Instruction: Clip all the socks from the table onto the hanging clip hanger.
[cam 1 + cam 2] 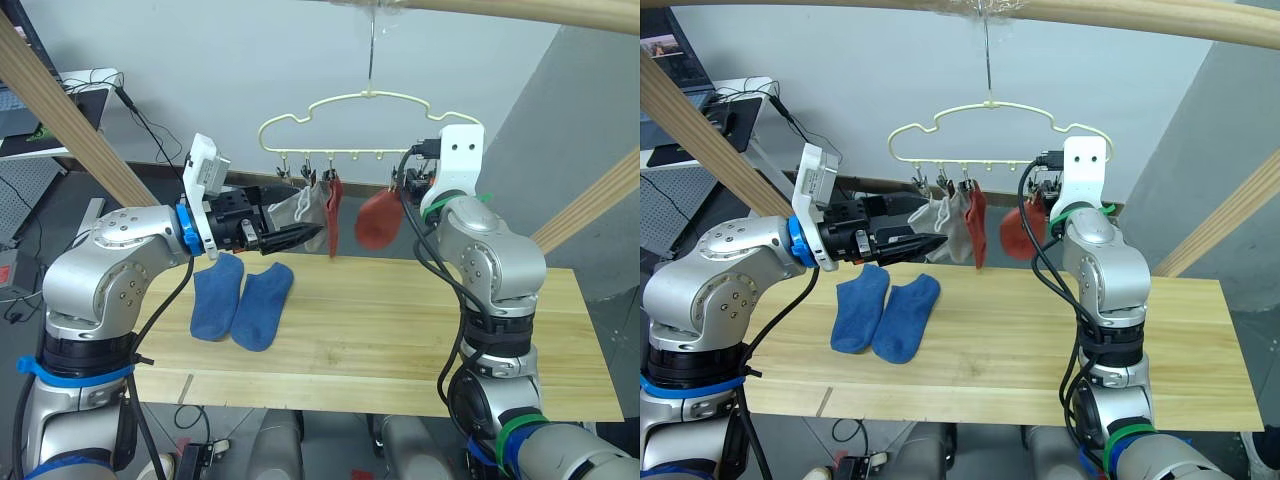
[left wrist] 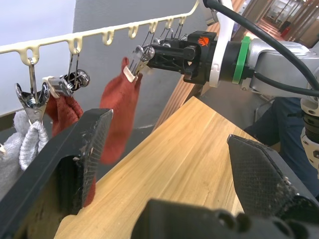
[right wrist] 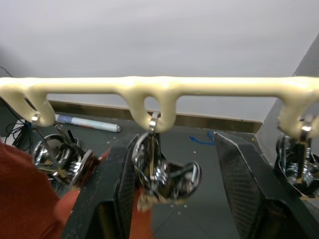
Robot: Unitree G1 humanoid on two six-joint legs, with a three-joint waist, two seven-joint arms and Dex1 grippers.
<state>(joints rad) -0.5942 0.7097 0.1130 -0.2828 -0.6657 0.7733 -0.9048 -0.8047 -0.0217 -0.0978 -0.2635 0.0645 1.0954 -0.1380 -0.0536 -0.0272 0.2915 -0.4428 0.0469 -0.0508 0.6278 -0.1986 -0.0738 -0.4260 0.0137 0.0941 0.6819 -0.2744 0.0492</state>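
Note:
The pale-yellow clip hanger point(image 1: 365, 100) hangs by its hook over the back of the table point(image 1: 400, 330). Light grey socks point(image 1: 298, 210) and a rust-red sock point(image 1: 333, 215) hang from its left clips. A second rust-red sock point(image 1: 378, 220) hangs from a clip point(image 3: 154, 169) that sits just left of the fingers of my open right gripper point(image 1: 405, 185), close to one finger. Two blue socks point(image 1: 240, 298) lie side by side on the table's left part. My left gripper point(image 1: 305, 236) is open and empty, just below the grey socks and above the blue ones.
Thick wooden poles of the frame slant at the left point(image 1: 70, 120) and right point(image 1: 590, 205), and one runs across the top point(image 1: 1120, 12). A desk with cables point(image 1: 80, 90) stands behind on the left. Bare planks make up the table's right half.

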